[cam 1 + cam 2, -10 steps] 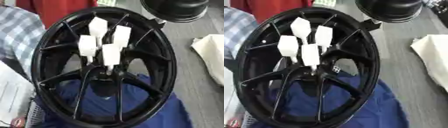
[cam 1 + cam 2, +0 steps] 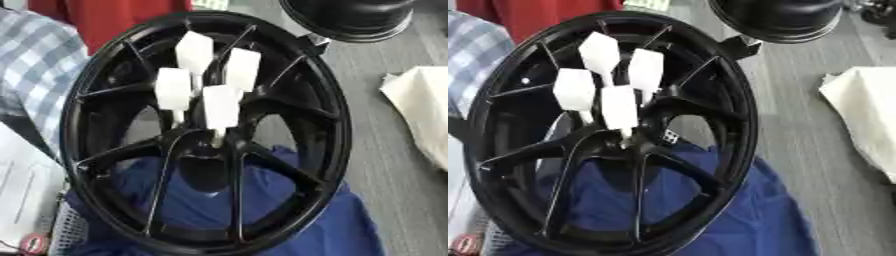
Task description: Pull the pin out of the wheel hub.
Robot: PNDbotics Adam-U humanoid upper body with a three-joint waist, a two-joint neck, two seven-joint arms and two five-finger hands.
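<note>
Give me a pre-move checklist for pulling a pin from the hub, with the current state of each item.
1. Pins in view: ok. Four white pins stand up from the hub.
2. Pins seated in the hub: ok, their thin stems run down into it.
3. Wheel supported: ok, it rests on a blue cloth.
4. Space above the pins free: ok, nothing covers them.
5. Hand ready to grasp: not ok, neither hand shows in either view.
6. Which pin to pull: cannot tell.
</note>
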